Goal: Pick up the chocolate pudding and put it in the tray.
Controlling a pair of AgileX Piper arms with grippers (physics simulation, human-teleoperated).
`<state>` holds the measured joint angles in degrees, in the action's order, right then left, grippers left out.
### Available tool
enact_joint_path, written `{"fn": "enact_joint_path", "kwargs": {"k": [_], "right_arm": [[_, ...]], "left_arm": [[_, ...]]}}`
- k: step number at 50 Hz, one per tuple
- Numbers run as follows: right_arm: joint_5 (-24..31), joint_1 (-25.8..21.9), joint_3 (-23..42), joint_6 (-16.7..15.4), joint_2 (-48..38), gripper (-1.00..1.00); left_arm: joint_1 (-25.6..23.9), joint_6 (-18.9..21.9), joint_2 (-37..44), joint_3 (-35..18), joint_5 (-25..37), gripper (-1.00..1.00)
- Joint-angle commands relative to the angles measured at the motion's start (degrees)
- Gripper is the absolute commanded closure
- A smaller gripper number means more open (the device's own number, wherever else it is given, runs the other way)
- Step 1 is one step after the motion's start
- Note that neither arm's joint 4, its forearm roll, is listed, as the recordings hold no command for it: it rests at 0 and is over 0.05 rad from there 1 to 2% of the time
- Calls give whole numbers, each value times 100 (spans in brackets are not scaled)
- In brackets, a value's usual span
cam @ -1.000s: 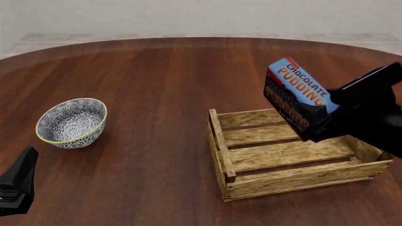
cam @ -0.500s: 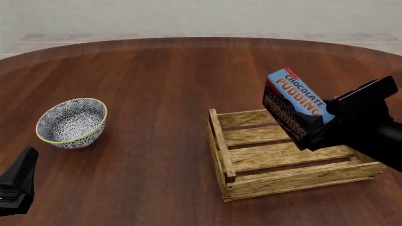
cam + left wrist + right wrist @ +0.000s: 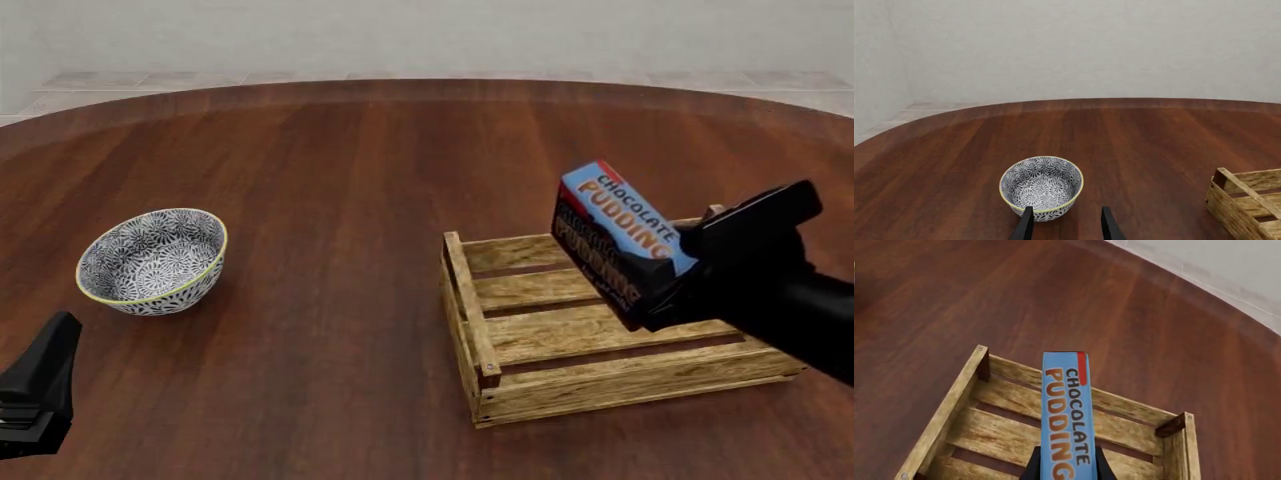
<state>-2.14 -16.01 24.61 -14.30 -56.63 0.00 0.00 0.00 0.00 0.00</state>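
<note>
Holding the pudding [image 3: 617, 232] over the tray [image 3: 470, 300], the right gripper [image 3: 663, 272] pinches the carton at its lower end, jaws pressed against its two broad faces. The carton is tilted, blue lettered top facing up, and hangs above the tray's middle, clear of the floor slats. In the right wrist view, the pudding [image 3: 1065, 410] stands edge-on between the gripper's fingers [image 3: 1034, 466], with the tray [image 3: 947, 405] spread below it.

The step in hand looks like the placing: the pick is done and the carton is lined up over the tray's opening. The next move calls for lowering it between the walls, then spreading the jaws once it rests on the slats or hangs just above them.

Room is fair. The tray's inside is wider than the carton, and nothing else lies in it that can be seen. The far wall is the edge nearest the carton; how closely its lower corner clears the far wall is hard to judge from the front view.

The left gripper [image 3: 1066, 225] hovers low at the near left, jaws spread and holding nothing, with the bowl [image 3: 1041, 187] just ahead of it. Both are well apart from the tray on the table [image 3: 334, 170].
</note>
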Motion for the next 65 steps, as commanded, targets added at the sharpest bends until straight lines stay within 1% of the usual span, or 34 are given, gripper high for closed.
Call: {"fn": "enact_joint_path", "kwargs": {"k": [1, 4, 10, 15, 30, 50, 58, 62, 65], "right_arm": [[-157, -14, -94, 165, -98, 100], [-270, -32, -148, 203, -187, 100], [-319, -64, -193, 254, -212, 100], [-482, -23, -270, 295, -346, 100], [-726, -6, -419, 404, -524, 100], [-987, -19, -527, 438, -732, 100], [-1004, -44, -511, 458, -771, 100], [-1143, -55, -565, 459, -871, 100], [-1146, -56, -561, 483, -888, 100]], "left_arm": [[0, 0, 0, 0, 0, -100], [0, 0, 0, 0, 0, -100], [0, 0, 0, 0, 0, -100], [0, 0, 0, 0, 0, -100], [0, 0, 0, 0, 0, -100], [0, 0, 0, 0, 0, -100], [0, 0, 0, 0, 0, -100], [0, 0, 0, 0, 0, -100], [0, 0, 0, 0, 0, -100]]}}
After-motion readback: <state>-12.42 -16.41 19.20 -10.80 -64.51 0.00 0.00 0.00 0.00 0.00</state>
